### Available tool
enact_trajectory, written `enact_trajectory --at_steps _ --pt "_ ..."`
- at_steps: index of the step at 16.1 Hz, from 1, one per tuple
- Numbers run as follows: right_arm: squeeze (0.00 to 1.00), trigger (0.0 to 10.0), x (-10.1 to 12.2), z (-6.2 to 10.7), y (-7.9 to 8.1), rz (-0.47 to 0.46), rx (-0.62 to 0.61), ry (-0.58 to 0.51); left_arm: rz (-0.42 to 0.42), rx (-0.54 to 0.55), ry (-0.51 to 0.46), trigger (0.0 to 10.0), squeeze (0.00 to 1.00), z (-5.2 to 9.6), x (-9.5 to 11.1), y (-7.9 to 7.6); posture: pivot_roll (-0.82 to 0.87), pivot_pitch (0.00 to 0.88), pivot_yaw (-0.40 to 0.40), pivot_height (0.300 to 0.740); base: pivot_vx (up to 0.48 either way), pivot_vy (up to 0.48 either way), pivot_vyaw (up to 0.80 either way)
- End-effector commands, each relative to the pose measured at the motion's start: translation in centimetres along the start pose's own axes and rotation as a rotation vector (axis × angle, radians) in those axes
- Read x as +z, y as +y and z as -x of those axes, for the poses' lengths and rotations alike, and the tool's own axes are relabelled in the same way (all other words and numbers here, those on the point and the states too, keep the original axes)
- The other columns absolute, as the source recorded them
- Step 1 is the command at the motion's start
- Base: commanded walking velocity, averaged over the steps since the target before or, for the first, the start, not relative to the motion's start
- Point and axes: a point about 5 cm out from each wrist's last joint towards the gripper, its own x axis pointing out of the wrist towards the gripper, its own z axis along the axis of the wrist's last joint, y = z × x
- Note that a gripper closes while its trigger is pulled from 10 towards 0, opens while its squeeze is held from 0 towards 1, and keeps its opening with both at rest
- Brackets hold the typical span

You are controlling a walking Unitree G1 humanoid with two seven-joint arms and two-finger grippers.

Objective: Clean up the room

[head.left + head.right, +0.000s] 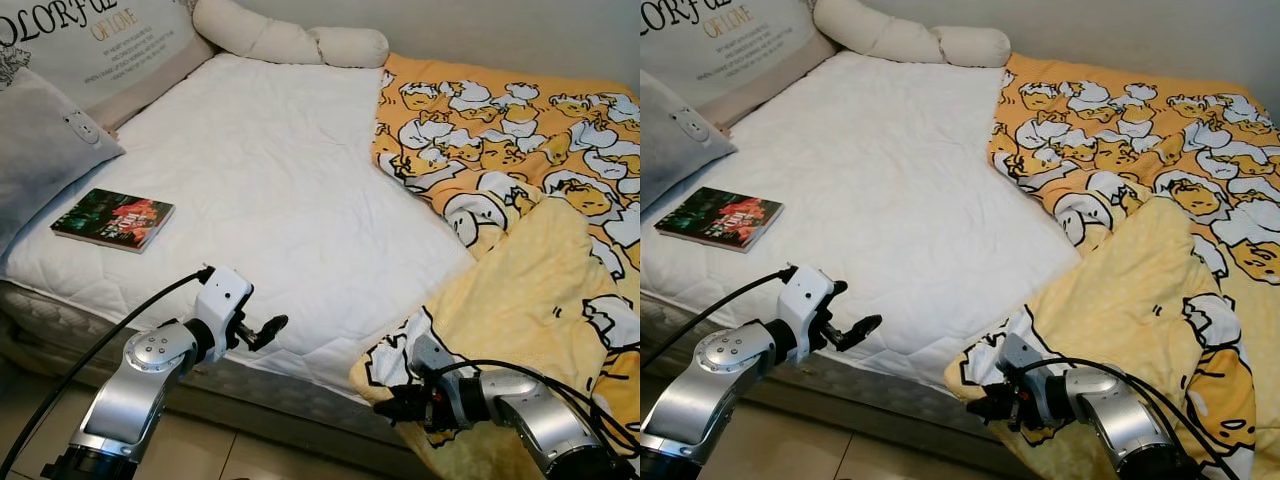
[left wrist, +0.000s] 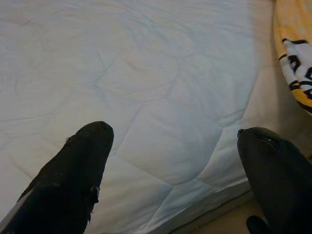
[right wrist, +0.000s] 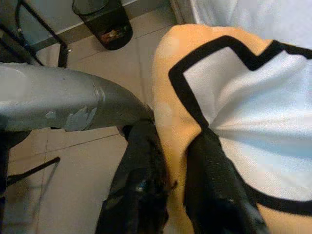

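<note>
A yellow duck-print blanket (image 1: 520, 160) lies crumpled over the right half of the bed, its corner (image 1: 395, 355) hanging over the front edge. My right gripper (image 1: 392, 406) is shut on that corner; in the right wrist view the yellow hem (image 3: 178, 131) is pinched between the two black fingers (image 3: 141, 180). My left gripper (image 1: 272, 327) is open over the front edge of the white mattress (image 1: 270, 180), holding nothing; its fingers (image 2: 80, 170) stand wide apart above the quilted cover (image 2: 146, 87). A book (image 1: 112, 218) lies on the mattress at the left.
A grey pillow (image 1: 40, 150), a printed cushion (image 1: 100, 45) and a cream bolster (image 1: 290, 40) line the head of the bed. Tiled floor (image 1: 200, 450) runs below the bed front. A dark bin (image 3: 102, 22) stands on the floor.
</note>
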Motion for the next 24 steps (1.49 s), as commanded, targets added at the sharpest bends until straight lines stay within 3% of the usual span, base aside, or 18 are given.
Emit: enact_trajectory --at_steps 1,5,7,8,10,11,12,13,14,17,21,22,24 --pt "1.0 10.0 0.3 0.4 -0.5 -0.004 -0.033 -0.015 -0.013 -0.008 0.0 10.0 0.63 0.1 0.0 -0.2 0.04 0.0 -0.009 0.74 0.0 0.0 0.0" --pt "1.0 10.0 1.0 0.5 -1.5 0.001 -0.067 -0.039 -0.013 -0.006 0.0 10.0 0.63 0.1 -0.1 -0.3 0.05 0.0 -0.012 0.74 0.0 0.0 0.0" --pt "1.0 10.0 2.7 0.4 -2.0 -0.004 -0.127 -0.161 -0.013 -0.001 0.0 10.0 0.63 0.2 -0.1 -0.3 0.05 0.0 -0.022 0.74 0.0 0.0 0.0" --pt "1.0 10.0 4.0 0.3 -3.3 -0.014 -0.278 -0.237 -0.012 0.003 0.0 10.0 0.63 0.3 -0.1 -0.2 0.06 0.0 -0.024 0.74 0.0 0.0 0.0" --pt "1.0 10.0 4.8 0.2 -4.8 -0.053 -0.461 -0.269 -0.01 0.008 -0.001 10.0 0.63 0.3 -0.1 -0.2 0.06 0.0 -0.024 0.74 0.0 0.0 0.0" --pt "1.0 10.0 5.3 0.3 -6.4 -0.165 -0.654 -0.292 -0.007 0.016 -0.001 10.0 0.63 0.4 -0.1 -0.1 0.07 0.0 -0.027 0.74 0.0 0.0 0.0" --pt "1.0 10.0 5.5 0.4 -6.9 -0.211 -0.724 -0.301 -0.006 0.02 -0.001 10.0 0.63 0.4 -0.1 0.0 0.07 0.0 -0.029 0.74 0.0 0.0 0.0" --pt "1.0 10.0 5.8 0.3 -7.9 -0.258 -0.923 -0.281 -0.008 0.033 -0.002 10.0 0.63 0.6 0.0 0.1 0.09 0.0 -0.04 0.74 0.0 0.0 0.0" --pt "1.0 10.0 5.5 -0.2 -8.2 -0.275 -1.004 -0.235 -0.01 0.043 -0.001 10.0 0.63 0.8 0.0 0.2 0.11 0.0 -0.046 0.74 0.0 0.0 0.0" --pt "1.0 10.0 5.5 -1.3 -8.3 -0.293 -1.138 -0.129 -0.019 0.057 0.003 10.0 0.63 1.4 0.1 0.3 0.14 0.0 -0.05 0.74 0.0 0.0 0.0" --pt "1.0 10.0 6.6 -2.1 -8.3 -0.34 -1.273 -0.067 -0.029 0.047 0.024 10.0 0.64 2.8 0.1 0.2 0.16 0.0 -0.029 0.74 0.0 0.0 0.0" --pt "0.0 10.0 6.8 -2.6 -8.2 -0.377 -1.277 -0.06 -0.031 0.033 0.036 10.0 0.64 3.1 0.1 0.2 0.15 0.0 -0.006 0.74 0.0 0.0 0.0" --pt "0.0 10.0 6.4 -3.3 -7.8 -0.436 -1.246 -0.063 -0.045 -0.005 0.062 10.0 0.64 3.4 0.0 0.1 0.14 0.0 0.018 0.74 0.0 0.0 0.0"
